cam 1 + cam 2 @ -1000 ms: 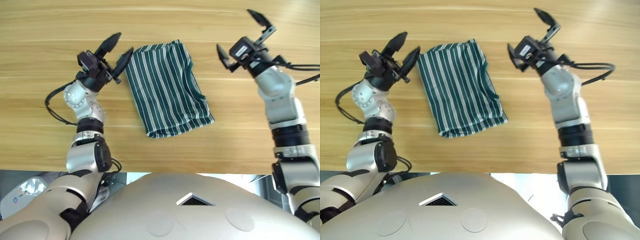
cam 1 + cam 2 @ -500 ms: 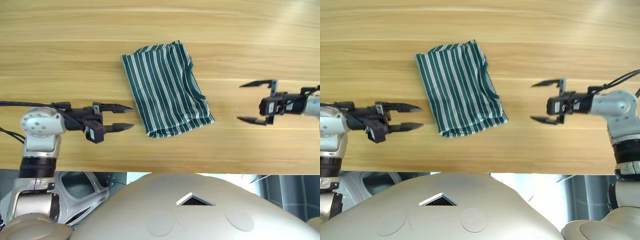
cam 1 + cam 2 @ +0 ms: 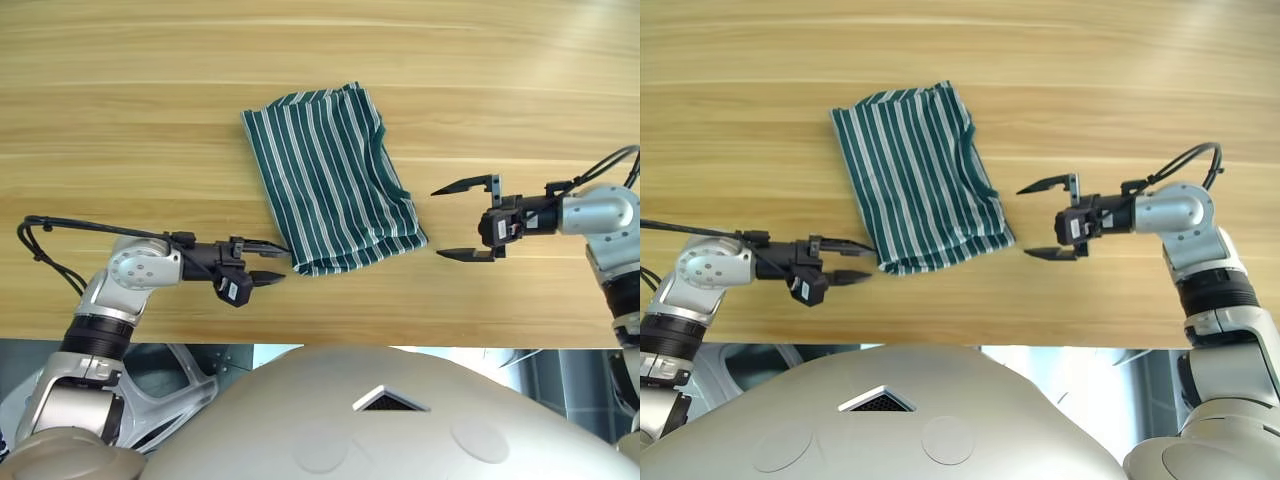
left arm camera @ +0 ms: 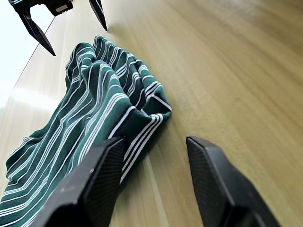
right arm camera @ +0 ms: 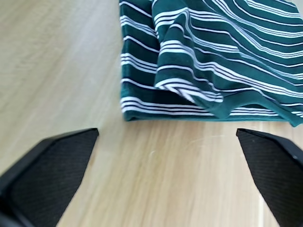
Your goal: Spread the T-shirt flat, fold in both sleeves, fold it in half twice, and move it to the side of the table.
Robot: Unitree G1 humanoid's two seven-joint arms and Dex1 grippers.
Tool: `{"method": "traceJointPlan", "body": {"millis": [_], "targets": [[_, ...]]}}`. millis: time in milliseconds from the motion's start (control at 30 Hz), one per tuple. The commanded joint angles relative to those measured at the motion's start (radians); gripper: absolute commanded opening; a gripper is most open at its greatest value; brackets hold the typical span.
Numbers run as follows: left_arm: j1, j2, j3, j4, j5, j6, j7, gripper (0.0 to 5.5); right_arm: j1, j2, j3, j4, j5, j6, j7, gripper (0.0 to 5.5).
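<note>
**1. T-shirt** [image 3: 335, 180]. Dark green with thin white stripes, folded into a compact oblong of several layers. It lies flat near the middle of the tabletop [image 3: 120, 120], its long axis running from about 11 o'clock to 5 o'clock. Stacked layer edges show along the near short side, and a plain dark green band curves along the 3 o'clock side. Neither of my grippers has hold of it.

**2. My left gripper** [image 3: 285, 264]. It sits low over the wood at the shirt's 7 o'clock corner, pointing toward 3 o'clock. The jaws are parted a moderate way and hold nothing. In the left wrist view, one finger [image 4: 94, 184] sits at the striped hem of that corner. The other finger [image 4: 218, 184] is over bare wood just beside it. I cannot tell whether the first finger touches the cloth.

**3. My right gripper** [image 3: 437, 224]. It sits at the shirt's 4 o'clock, pointing toward 9 o'clock at the near right corner, just short of the cloth and apart from it. The jaws are spread wide and are empty. In the right wrist view the two fingers [image 5: 47, 165] stand far apart, with the shirt's corner beyond the gap between them.

**4. Tabletop.** Light wood, with the grain running from 9 o'clock to 3 o'clock and the near edge at 6 o'clock.
</note>
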Motion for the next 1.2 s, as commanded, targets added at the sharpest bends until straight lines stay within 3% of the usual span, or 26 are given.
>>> {"method": "traceJointPlan", "body": {"millis": [33, 767, 1200], "targets": [[-0.028, 0.003, -0.038, 0.022, 0.044, -0.014, 0.054, 2.36, -0.004, 0.044, 0.036, 0.049, -0.1, 0.005, -0.04, 5.39], [-0.096, 0.03, -0.16, 0.102, 0.126, -0.019, 0.213, 2.36, -0.012, 0.1, 0.145, 0.075, -0.167, -0.027, -0.09, 5.39], [-0.11, 0.026, -0.236, 0.108, 0.132, -0.027, 0.257, 2.36, -0.003, 0.114, 0.188, 0.069, -0.159, -0.023, -0.085, 2.98]]}}
